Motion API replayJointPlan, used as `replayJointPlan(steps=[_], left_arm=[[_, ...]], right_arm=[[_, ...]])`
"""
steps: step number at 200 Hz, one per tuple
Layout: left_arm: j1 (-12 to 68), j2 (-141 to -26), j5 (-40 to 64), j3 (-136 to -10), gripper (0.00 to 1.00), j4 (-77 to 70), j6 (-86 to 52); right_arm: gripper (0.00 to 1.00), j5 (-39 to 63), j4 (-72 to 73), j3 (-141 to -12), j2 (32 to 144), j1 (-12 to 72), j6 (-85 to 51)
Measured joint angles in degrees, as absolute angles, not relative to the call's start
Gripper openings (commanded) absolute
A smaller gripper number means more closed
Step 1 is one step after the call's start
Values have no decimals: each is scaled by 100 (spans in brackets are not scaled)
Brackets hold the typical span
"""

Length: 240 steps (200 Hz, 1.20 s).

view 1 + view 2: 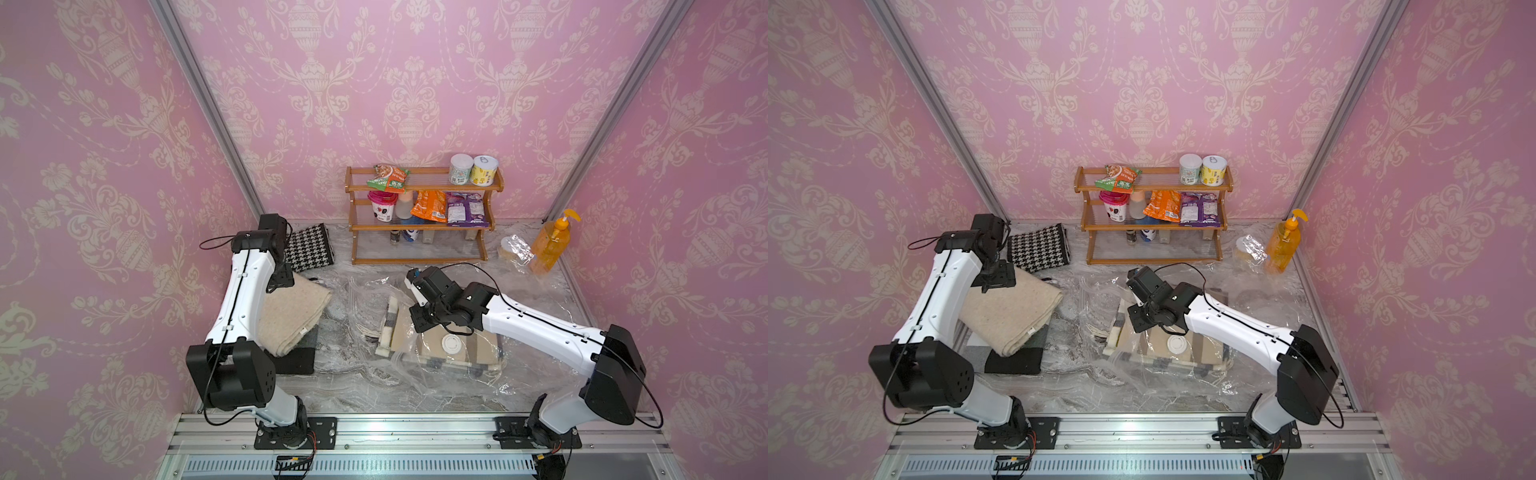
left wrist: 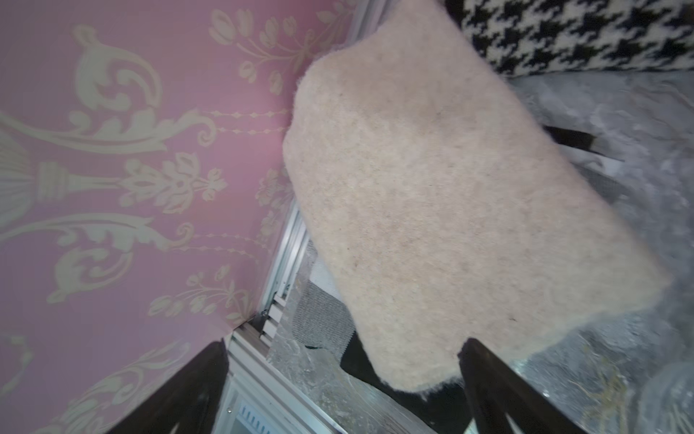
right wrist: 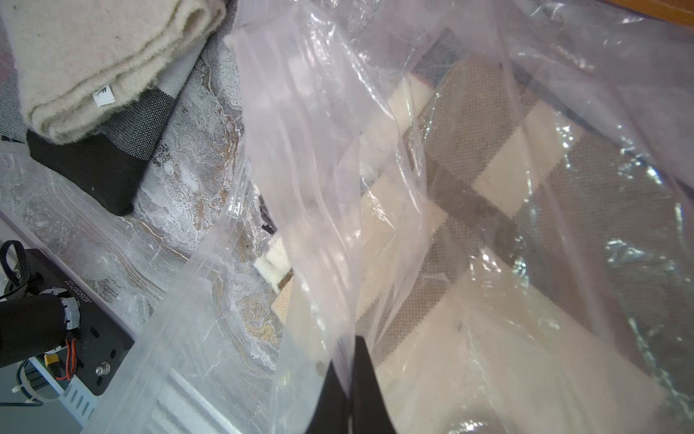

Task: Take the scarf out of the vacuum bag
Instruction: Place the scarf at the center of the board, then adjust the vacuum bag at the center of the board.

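Wooden rack [image 1: 415,261] at back wall: two cans [image 1: 461,169] on top shelf, snack packets [image 1: 465,209] below. Orange pump bottle [image 1: 550,245] near right wall.

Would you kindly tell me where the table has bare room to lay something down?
Bare marble: the front strip between the front rail and the vacuum bag, and a narrower gap between beige scarf and bag. Crowded at the back: houndstooth scarf, wooden rack, soap bottle.

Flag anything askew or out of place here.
The beige scarf lies skewed across the darker cloths, overhanging them. On the rack, a green packet seems to jut past the top shelf's front edge. The bag is crumpled, with a plaid scarf still inside.
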<state>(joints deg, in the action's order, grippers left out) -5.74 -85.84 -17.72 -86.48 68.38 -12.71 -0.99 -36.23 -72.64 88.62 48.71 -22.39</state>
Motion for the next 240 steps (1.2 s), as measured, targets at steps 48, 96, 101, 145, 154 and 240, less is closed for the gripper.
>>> replayJointPlan(steps=[48,96,101,145,154,240], left_arm=[[209,-7618,1199,-7131,99,5352,-1944],[1138,-7566,2248,-6018,99,4014,-2808],[1170,-7553,2287,-5957,99,3922,-2856],[1334,-7271,2853,-5221,99,2812,-3273],[1376,-7251,2943,-5103,99,2569,-3391],[1605,-7557,3148,-4930,99,1479,-3833]], right_arm=[[0,-106,-3736,-7323,8877,4871,-2224],[4,56,-3664,-7063,8565,4871,-2252],[4,106,-3632,-7002,8495,4871,-2263],[21,519,-3409,-6646,8007,4880,-2451],[29,585,-3365,-6624,7996,4895,-2440],[100,-698,-4077,-6342,7406,5210,-4012]])
